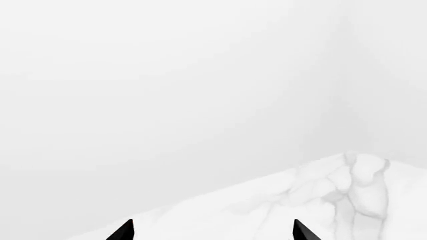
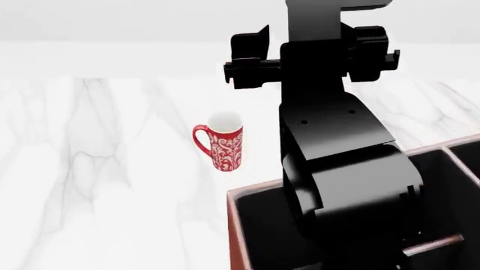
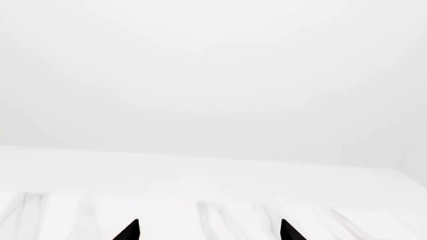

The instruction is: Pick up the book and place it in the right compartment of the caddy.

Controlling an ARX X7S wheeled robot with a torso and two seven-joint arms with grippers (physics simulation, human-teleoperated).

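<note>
Looming across the middle of the head view, a black arm (image 2: 338, 169) blocks much of the caddy (image 2: 248, 236), whose dark-lined compartments show only at the lower right, and the book cannot be seen in any of the three pictures. It may lie behind that arm or outside the frame; there is no telling which. The red-and-white mug (image 2: 222, 145) stands upright on the marble table (image 2: 98, 169), just beyond the caddy's near corner and apart from it. The chief risk from here is a blind reach: with the book unseen, an arm swung toward a guessed spot could knock the mug over or strike the caddy's rim, and the hidden compartments make choosing the right-hand one harder. Both wrist cameras look out over the tabletop toward bare wall. The left gripper (image 1: 213, 231) shows two black tips set well apart with nothing between them, so its fingers are spread and empty; the right gripper (image 3: 209, 231) shows the same, tips apart over veined marble with nothing held. Neither pair of fingers has the book between, beside or near it as far as these views tell, so the pickup is judged not yet begun.
</note>
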